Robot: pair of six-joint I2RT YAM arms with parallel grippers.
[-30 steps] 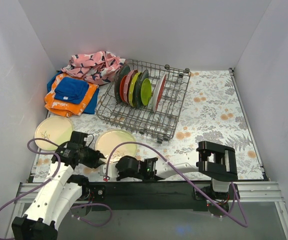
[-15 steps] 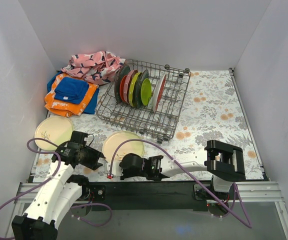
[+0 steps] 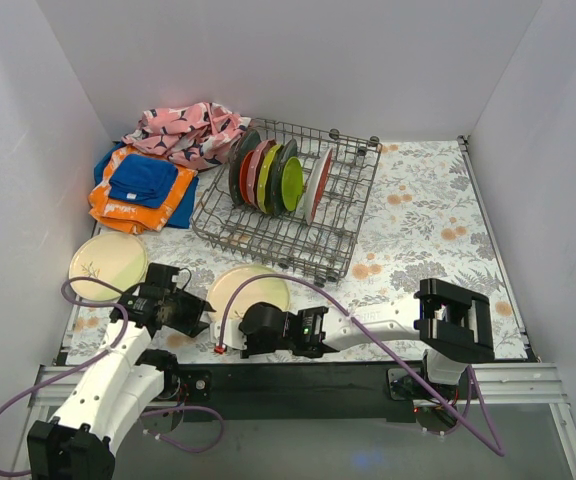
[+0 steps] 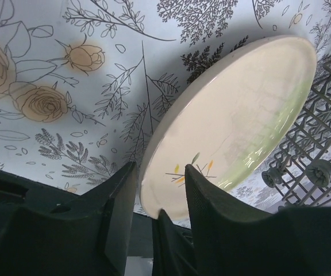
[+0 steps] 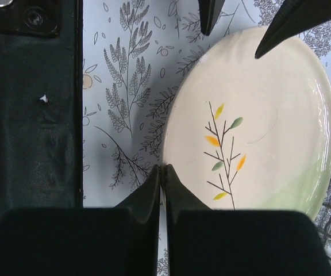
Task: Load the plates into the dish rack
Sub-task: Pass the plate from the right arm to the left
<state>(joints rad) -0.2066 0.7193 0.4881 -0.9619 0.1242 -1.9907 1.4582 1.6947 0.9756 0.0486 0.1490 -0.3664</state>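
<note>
A cream plate with a sprig lies in front of the dish rack. In the left wrist view its near rim looks lifted. My left gripper is open, with that rim between its fingers and a gap on the left side. My right gripper is shut, its tips touching the plate's near edge. A second cream plate lies at the far left. Several coloured plates stand upright in the rack.
Folded blue and orange cloths and a pink patterned cloth lie left of the rack. The black base bar runs along the near table edge, close by the right gripper. White walls close in both sides.
The left gripper's fingers have spread apart around the plate's rim. The plate and the right gripper have shifted to the right.
</note>
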